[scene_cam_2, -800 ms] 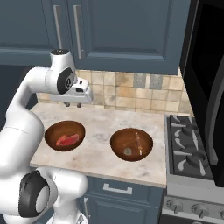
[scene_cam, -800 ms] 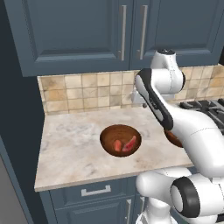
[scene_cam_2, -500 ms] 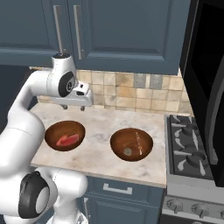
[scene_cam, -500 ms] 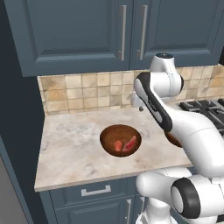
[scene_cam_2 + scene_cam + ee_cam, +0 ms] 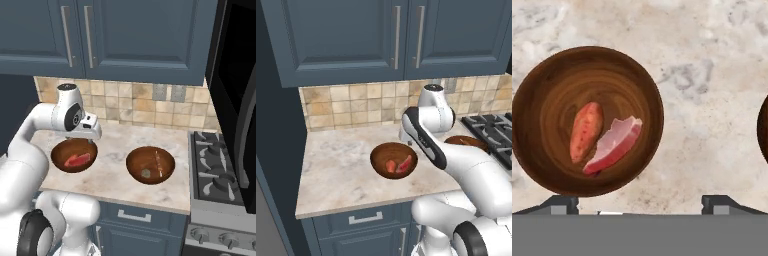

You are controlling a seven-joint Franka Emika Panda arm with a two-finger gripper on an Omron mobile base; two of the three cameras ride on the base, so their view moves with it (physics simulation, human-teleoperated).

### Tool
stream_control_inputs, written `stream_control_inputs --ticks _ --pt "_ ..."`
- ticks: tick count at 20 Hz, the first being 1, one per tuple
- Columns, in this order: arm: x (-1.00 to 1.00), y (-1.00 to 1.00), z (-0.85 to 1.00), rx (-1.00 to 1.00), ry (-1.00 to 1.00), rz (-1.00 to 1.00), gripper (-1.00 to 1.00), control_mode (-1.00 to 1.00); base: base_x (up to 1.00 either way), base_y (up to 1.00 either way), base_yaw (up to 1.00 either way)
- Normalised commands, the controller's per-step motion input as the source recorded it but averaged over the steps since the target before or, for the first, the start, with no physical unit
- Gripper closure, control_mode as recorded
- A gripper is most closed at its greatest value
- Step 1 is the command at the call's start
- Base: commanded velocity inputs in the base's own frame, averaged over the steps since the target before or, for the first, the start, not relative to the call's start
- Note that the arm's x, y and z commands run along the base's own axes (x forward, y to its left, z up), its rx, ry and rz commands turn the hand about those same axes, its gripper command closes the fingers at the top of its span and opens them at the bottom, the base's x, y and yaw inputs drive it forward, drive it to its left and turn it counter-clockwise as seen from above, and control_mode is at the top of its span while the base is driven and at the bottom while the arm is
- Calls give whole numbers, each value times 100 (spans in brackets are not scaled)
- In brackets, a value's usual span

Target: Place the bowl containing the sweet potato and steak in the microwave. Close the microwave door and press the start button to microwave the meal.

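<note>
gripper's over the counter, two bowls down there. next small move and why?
Probably shift toward the bowl and descend to its near rim. The open gripper hangs above the counter with the bowl off-centre between its fingertips, untouched. It holds the sweet potato and steak, so it is the target, not the other bowl.

A second wooden bowl (image 5: 150, 164) sits on the pale marble tabletop (image 5: 115, 175), holding a small grey lump and a thin stick. To its right stands a stove with black burner grates (image 5: 217, 170). Beige tiles (image 5: 351, 102) back the tabletop, under blue-grey cabinets with bar handles (image 5: 396, 37). A drawer (image 5: 366, 218) sits below.
</note>
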Motion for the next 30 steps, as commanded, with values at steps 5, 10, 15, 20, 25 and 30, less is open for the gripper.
stream_control_inputs --ticks 5,10,15,20,25,30 --pt "-24 13 -58 2 -1 -5 -100 -100 0 0 0" --pt "-31 1 -45 6 0 -6 -100 -100 0 0 0" --pt "-15 -2 -13 10 0 -6 -100 -100 0 0 0" --pt "0 -31 0 15 0 -1 -100 -100 0 0 0" --pt "0 -28 0 9 0 0 -100 -100 0 0 0" --pt "0 -3 -26 0 -3 0 -100 -100 0 0 0"
